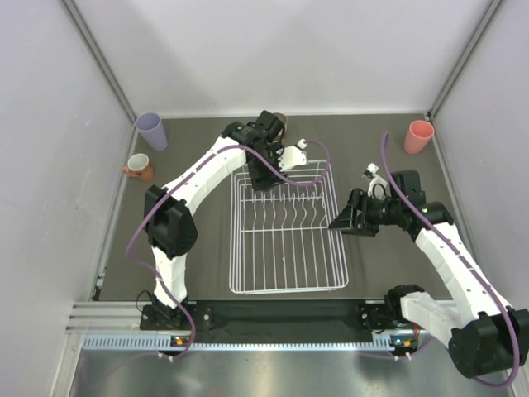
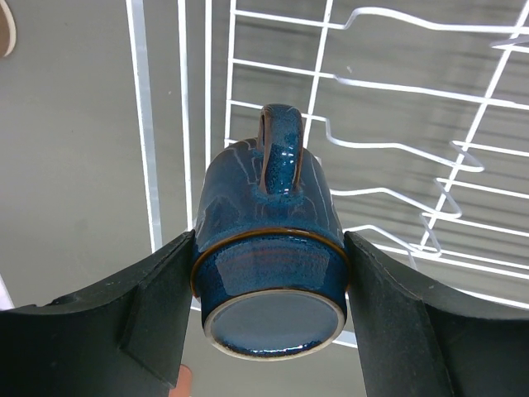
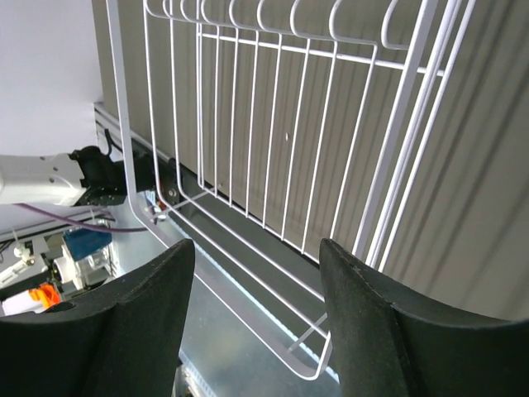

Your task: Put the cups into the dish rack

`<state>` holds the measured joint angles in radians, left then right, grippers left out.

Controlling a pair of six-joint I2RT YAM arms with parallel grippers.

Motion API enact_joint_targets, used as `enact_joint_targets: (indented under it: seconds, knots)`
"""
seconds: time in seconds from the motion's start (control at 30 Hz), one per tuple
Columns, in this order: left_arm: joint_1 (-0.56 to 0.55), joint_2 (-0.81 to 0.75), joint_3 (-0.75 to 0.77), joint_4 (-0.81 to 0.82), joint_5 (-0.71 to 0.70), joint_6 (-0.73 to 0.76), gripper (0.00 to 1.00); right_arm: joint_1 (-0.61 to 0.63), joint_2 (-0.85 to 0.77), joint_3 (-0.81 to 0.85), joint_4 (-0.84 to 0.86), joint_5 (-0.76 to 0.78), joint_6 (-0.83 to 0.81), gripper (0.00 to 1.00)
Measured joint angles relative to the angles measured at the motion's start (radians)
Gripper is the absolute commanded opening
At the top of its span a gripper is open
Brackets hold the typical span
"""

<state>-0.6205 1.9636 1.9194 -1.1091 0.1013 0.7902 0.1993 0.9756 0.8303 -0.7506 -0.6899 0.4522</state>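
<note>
My left gripper [image 2: 269,285] is shut on the dark blue mug [image 2: 269,215], fingers pressed on both sides near its base, which faces the camera with the handle on top. In the top view that gripper [image 1: 265,175] hangs over the far left corner of the white wire dish rack [image 1: 285,281]. My right gripper [image 1: 340,222] stands open beside the rack's right side, nothing between its fingers [image 3: 140,314]. A lavender tumbler [image 1: 151,131] and a terracotta mug [image 1: 139,167] stand at the far left. A pink tumbler [image 1: 419,136] stands at the far right.
A shiny brownish cup [image 1: 279,121] peeks out behind my left wrist at the back of the table. Grey walls close in the table on the left, back and right. The rack's upright tines [image 1: 285,217] run across its middle.
</note>
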Motion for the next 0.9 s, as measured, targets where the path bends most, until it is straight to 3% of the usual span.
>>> enact_joint_targets:
  seconds: [0.9]
  knots:
    - [0.043,0.084,-0.042,0.073,-0.013,0.032,0.00,-0.021,0.046,-0.038,0.025,-0.002,0.000,0.62]
